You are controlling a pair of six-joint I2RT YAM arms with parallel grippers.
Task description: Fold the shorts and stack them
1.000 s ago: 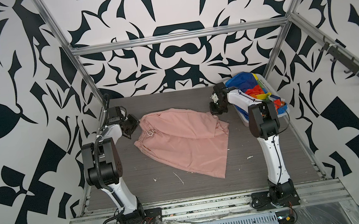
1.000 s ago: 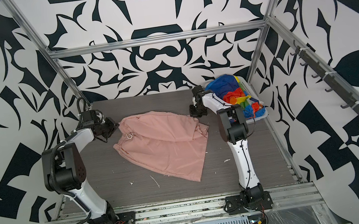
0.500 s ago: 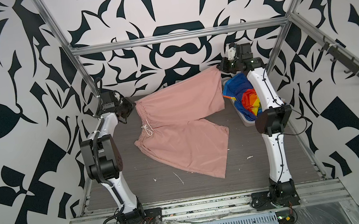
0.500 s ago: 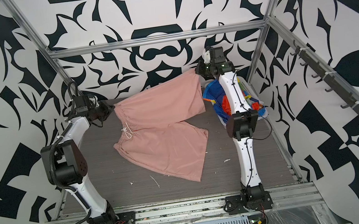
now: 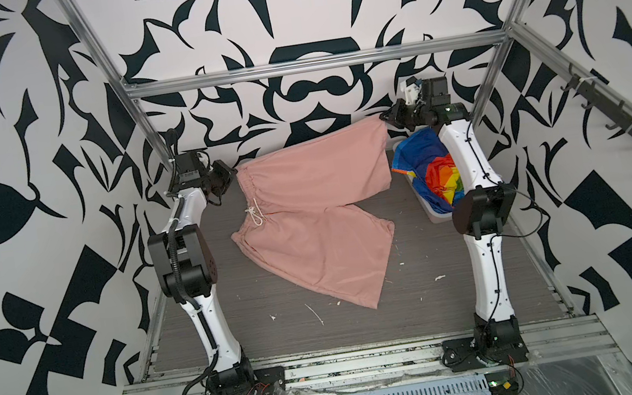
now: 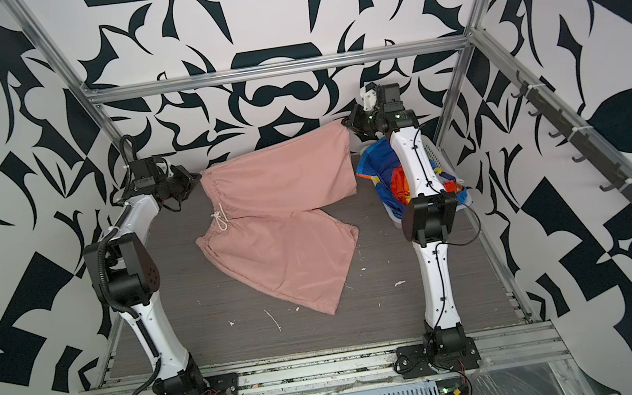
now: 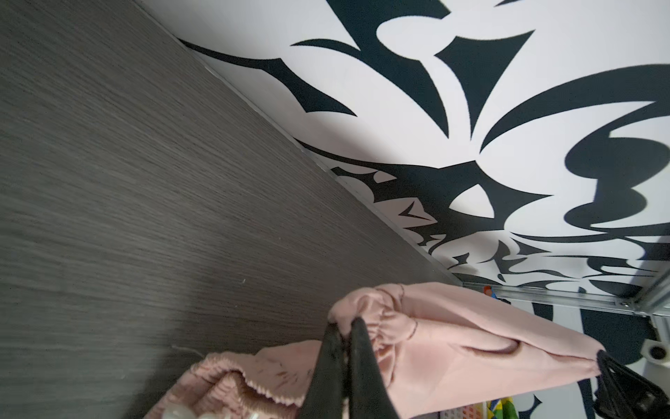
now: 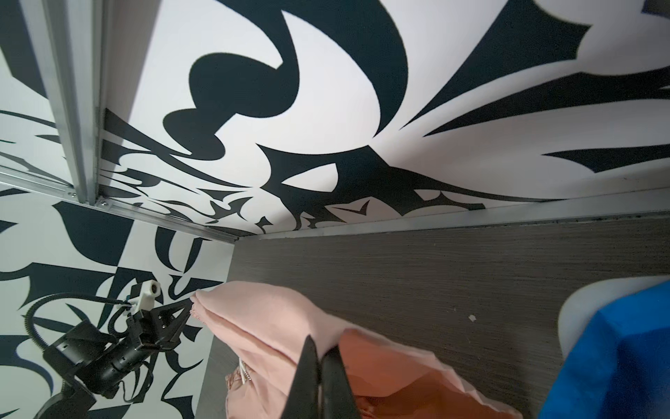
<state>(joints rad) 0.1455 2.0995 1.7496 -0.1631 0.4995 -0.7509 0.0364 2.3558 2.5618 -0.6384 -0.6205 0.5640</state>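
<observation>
The salmon-pink shorts [image 5: 309, 224] [image 6: 281, 232] lie partly on the grey table, waist to the left, white drawstring showing. Their far leg hangs stretched in the air between my two grippers near the back wall. My left gripper [image 5: 233, 171] [image 6: 197, 176] [image 7: 346, 324] is shut on the gathered waistband corner. My right gripper [image 5: 383, 117] [image 6: 345, 121] [image 8: 321, 344] is shut on the hem corner of that raised leg, higher up. The near leg lies flat, pointing toward the front. Rainbow-striped shorts [image 5: 433, 165] [image 6: 386, 172] sit bunched in the basket, partly behind my right arm.
The white basket [image 5: 436, 217] [image 6: 395, 219] stands at the right edge of the table, beside my right arm. Small white scraps [image 5: 314, 314] dot the table in front of the shorts. Metal frame posts and patterned walls close in the back and sides.
Both grippers rose from the table toward the back wall, lifting the far leg of the pink shorts off the near one. It now hangs spread between them.
</observation>
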